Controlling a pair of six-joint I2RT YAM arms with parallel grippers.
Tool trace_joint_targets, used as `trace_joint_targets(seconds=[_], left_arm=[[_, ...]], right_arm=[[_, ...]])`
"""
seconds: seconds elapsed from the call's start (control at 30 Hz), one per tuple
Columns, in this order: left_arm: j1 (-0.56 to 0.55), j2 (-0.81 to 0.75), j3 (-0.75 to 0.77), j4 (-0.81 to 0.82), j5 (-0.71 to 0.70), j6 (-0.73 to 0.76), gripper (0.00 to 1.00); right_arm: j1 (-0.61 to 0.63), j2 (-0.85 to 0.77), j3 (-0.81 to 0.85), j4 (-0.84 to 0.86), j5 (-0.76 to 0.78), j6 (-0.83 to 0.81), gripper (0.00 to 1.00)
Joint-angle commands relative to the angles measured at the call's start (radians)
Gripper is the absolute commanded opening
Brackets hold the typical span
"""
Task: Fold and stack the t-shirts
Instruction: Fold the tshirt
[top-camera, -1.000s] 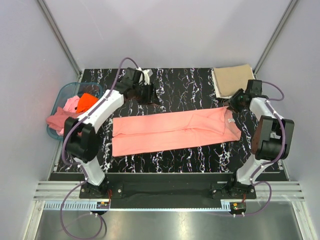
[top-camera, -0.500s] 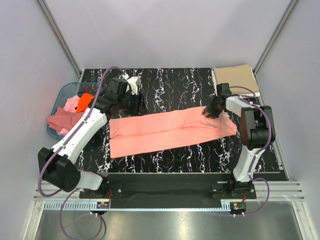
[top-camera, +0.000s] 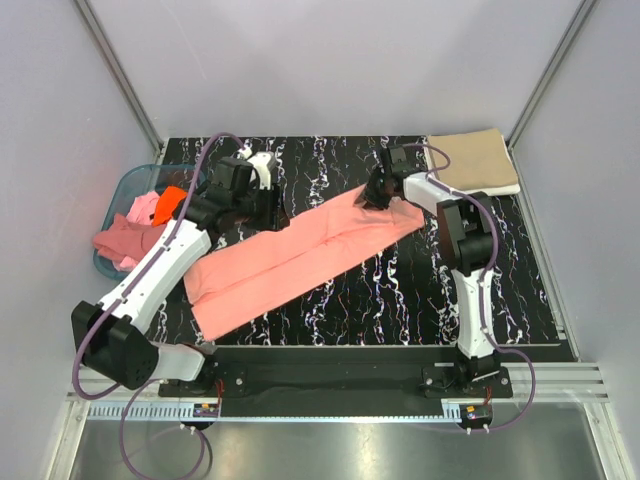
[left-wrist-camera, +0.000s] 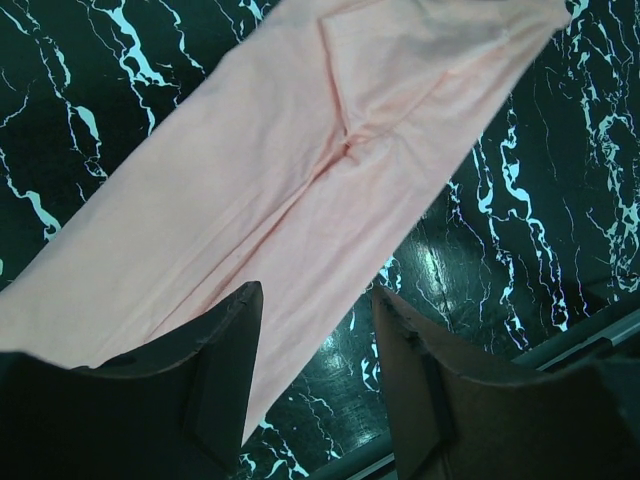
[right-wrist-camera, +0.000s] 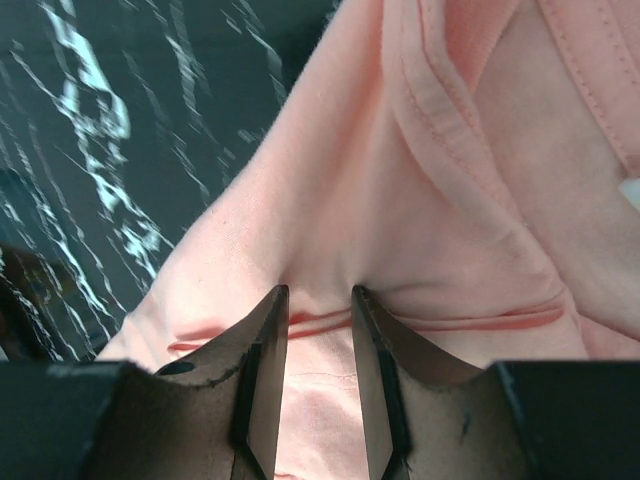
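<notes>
A salmon-pink t-shirt (top-camera: 300, 255), folded into a long strip, lies slantwise on the black marble table, from near left to far right. My right gripper (top-camera: 376, 194), part open, presses on its far right end; in the right wrist view the fabric (right-wrist-camera: 450, 180) is under the narrow fingers of the gripper (right-wrist-camera: 318, 295). My left gripper (top-camera: 264, 208) is open and empty well above the strip's far edge. In the left wrist view the gripper (left-wrist-camera: 315, 295) hangs over the shirt (left-wrist-camera: 300, 150). A folded tan t-shirt (top-camera: 474, 160) lies at the far right corner.
A teal plastic basket (top-camera: 125, 185) stands off the table's left edge. It holds an orange tee (top-camera: 172, 203) and a light pink one (top-camera: 145, 207), and a dusty rose one (top-camera: 115, 243) hangs over its rim. Grey walls enclose the table.
My right gripper has pulled the shirt's right end back and to the left, swinging the strip from level to slantwise. My left gripper moved slightly left, over the shirt's far edge.
</notes>
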Motion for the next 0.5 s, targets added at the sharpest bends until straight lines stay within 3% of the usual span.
trace_joint_targets(seconds=[0.0,0.3,0.37,0.47], left_arm=[[0.002,-0.048,-0.001,0.014,0.012,0.013,0.53],[-0.007,-0.008,-0.189,0.059,0.101,-0.062,0.53],[-0.01,0.011,-0.243,0.08,0.086,-0.083,0.52],[-0.017,0.048,-0.301,0.114,-0.014,-0.12,0.47]], right_arm=[[0.008,0.138,0.145,-0.02,0.008,-0.076,0.39],[-0.024,0.48,0.763,-0.134,-0.107,-0.151,0.41],[-0.029,0.539,0.981,-0.199,-0.144,-0.183,0.41],[-0.032,0.544,1.095,-0.302,-0.162,-0.211,0.44]])
